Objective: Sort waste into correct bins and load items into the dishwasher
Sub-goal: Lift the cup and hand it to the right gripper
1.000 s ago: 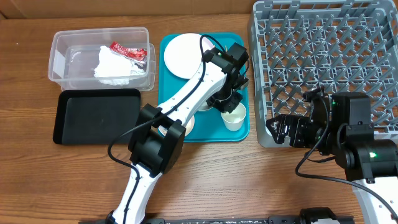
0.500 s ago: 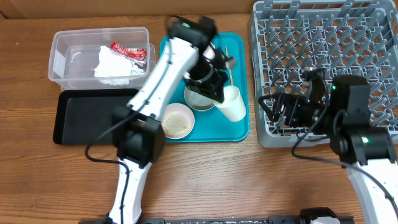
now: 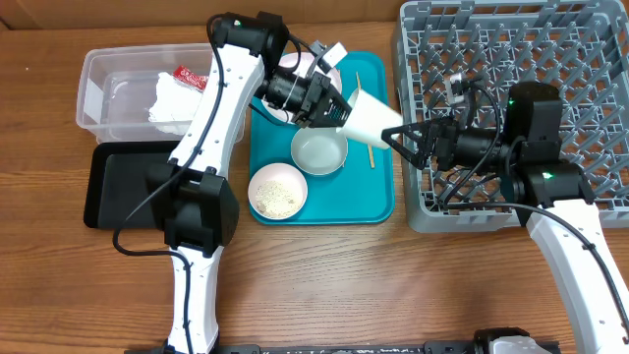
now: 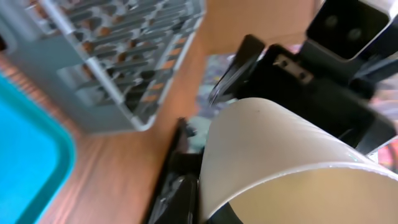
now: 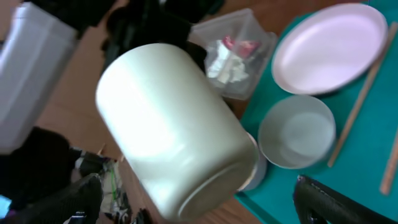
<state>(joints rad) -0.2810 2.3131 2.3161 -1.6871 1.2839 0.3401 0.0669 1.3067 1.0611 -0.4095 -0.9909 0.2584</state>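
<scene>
My left gripper [image 3: 337, 106] is shut on the rim of a small white cup [image 3: 371, 118] and holds it tilted above the teal tray's right side, base toward the right arm. The left wrist view shows the cup [image 4: 280, 155] close up with the right gripper [image 4: 292, 74] behind it. My right gripper [image 3: 401, 138] is open, its fingertips right at the cup's base. In the right wrist view the cup [image 5: 174, 124] fills the space ahead of the spread fingers [image 5: 196, 196]. The grey dish rack [image 3: 550, 59] stands at the right.
On the teal tray [image 3: 378, 202] are a pale bowl [image 3: 319, 152], a plate with rice scraps [image 3: 277, 192], a pink plate [image 5: 329, 46] and chopsticks [image 3: 371, 157]. The clear tub [image 3: 108, 88] holds the napkin [image 3: 177, 103] and red wrapper [image 3: 192, 77]. The black tray [image 3: 128, 182] lies in front of it.
My left arm lifted the cup off the teal tray and tilted it. My right gripper moved left from the rack's front corner to meet it.
</scene>
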